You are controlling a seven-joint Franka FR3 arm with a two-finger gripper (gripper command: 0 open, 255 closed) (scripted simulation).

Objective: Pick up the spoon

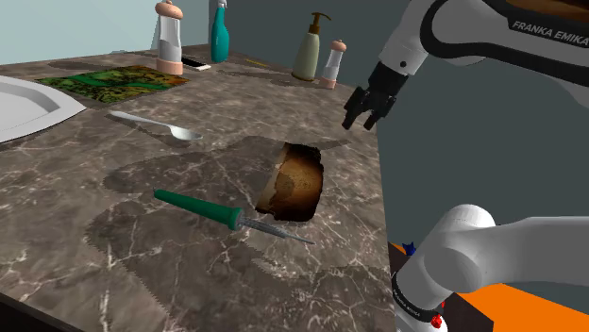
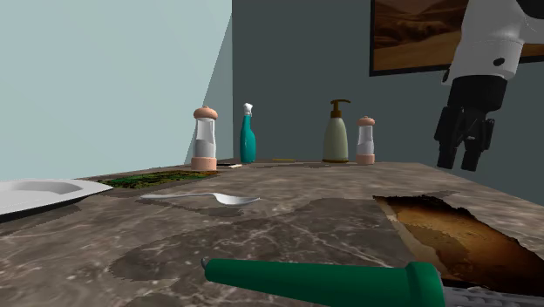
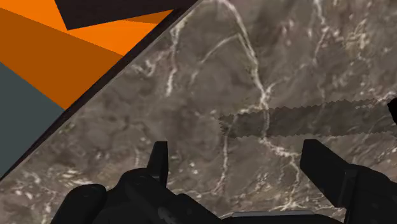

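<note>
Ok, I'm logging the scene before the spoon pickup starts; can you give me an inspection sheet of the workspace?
Surface: dark marbled countertop, flat.
Job's things: pale spoon lying flat, untouched, apart from the gripper.
Clutter: green-handled tool, brown slab, tall grinder, small grinder, teal spray bottle, pump bottle, white dish, green mat.
Gripper: gripper open, empty, above the countertop near its edge.
Cables: nothing seen.
Surroundings: pale blue wall, dark grey wall, framed picture, orange floor.
</note>
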